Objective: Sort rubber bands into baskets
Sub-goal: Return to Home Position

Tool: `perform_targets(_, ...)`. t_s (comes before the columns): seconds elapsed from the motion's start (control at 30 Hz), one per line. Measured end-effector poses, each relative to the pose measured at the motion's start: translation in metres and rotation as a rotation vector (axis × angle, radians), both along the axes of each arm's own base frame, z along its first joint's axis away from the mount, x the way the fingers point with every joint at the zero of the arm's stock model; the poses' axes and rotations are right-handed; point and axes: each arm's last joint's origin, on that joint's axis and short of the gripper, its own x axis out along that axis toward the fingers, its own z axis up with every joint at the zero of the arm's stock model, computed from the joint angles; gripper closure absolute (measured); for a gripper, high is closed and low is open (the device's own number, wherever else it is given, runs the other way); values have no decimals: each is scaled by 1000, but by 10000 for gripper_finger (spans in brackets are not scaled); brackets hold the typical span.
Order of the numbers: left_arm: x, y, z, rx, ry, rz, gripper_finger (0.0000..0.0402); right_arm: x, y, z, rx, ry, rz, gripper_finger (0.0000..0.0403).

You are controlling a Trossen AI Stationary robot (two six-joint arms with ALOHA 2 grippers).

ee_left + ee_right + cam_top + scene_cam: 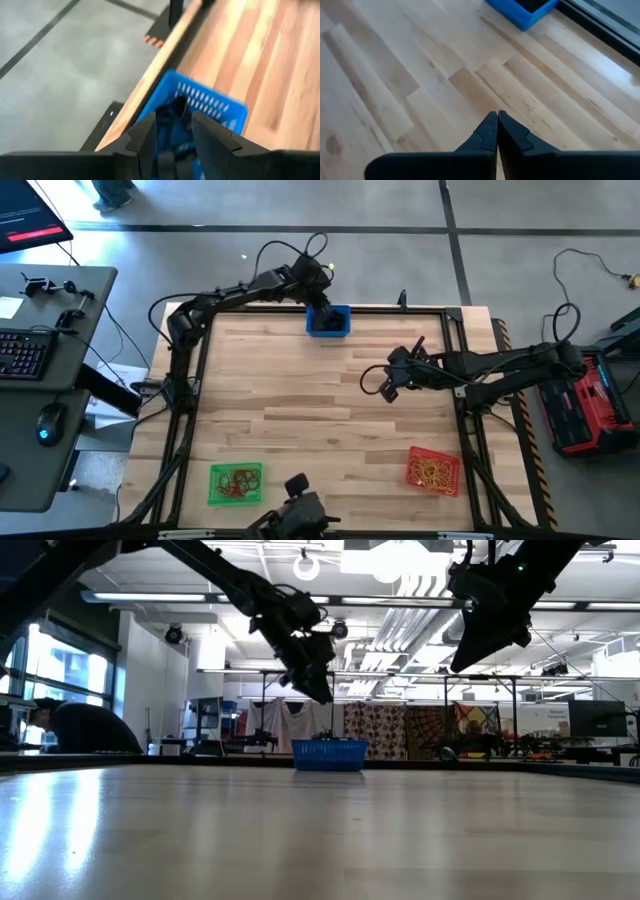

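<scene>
The blue basket (pixel 328 321) stands at the middle of the table's far edge and holds dark bands (pixel 170 117). My left gripper (pixel 320 302) hangs just above it, open, its fingers (pixel 212 142) pointing down into the basket (pixel 212 102); I see nothing between them. My right gripper (pixel 386 387) is shut and empty (pixel 497 125), above bare table right of centre. The green basket (pixel 236 483) with reddish-brown bands sits near left. The red basket (pixel 433 471) with yellow bands sits near right. In the low view the left gripper (pixel 318 685) hangs above the blue basket (pixel 330 754).
A dark frame (pixel 190 370) runs round the tabletop. A dark jointed device reaches in over the near edge. A desk with a keyboard (pixel 25 355) stands left of the table and a red device (pixel 585 405) right of it. Bare wood (pixel 300 410) fills the table's middle.
</scene>
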Motion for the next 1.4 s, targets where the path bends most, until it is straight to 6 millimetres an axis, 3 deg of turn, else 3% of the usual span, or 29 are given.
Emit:
perform_targets(0.23,14,-16,14,-6,-120,30,282,1,0,-1,25,41,131,403)
perform_targets(0.5,25,-43,0,22,-55,52,282,1,0,7,-14,-1,227,403)
perform_targets(0.73,26,-76,7,38,-172,-30,298,-9,-4,20,-31,-51,282,403)
perform_targets(1.1,-11,-137,32,93,-404,-114,368,-17,-15,37,-61,-156,393,403)
perform_targets(1.4,-46,-178,29,87,-533,-176,400,-15,-24,43,-91,-216,493,403)
